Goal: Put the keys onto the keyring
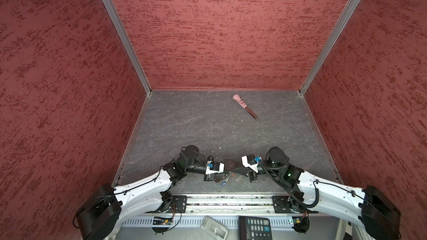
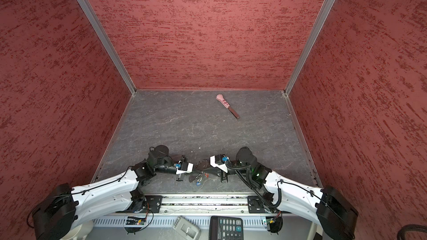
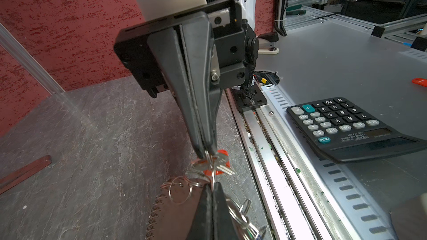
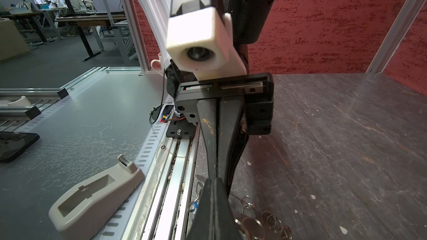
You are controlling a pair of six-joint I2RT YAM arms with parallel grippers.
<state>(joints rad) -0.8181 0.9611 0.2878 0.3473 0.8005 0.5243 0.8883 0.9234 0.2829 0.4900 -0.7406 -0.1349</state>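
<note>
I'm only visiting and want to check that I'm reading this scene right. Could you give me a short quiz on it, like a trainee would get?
1. Pick one: the handle of the tool lying near the back wall is A) pink, B) yellow, C) white.
2. True or false: the left gripper and the right gripper are both shut, with their tips close together by the keyring.
3. Fill the gap: the key beside the right gripper's tip has a ___ tag.

Key: 1 A. 2 true. 3 red.
</note>
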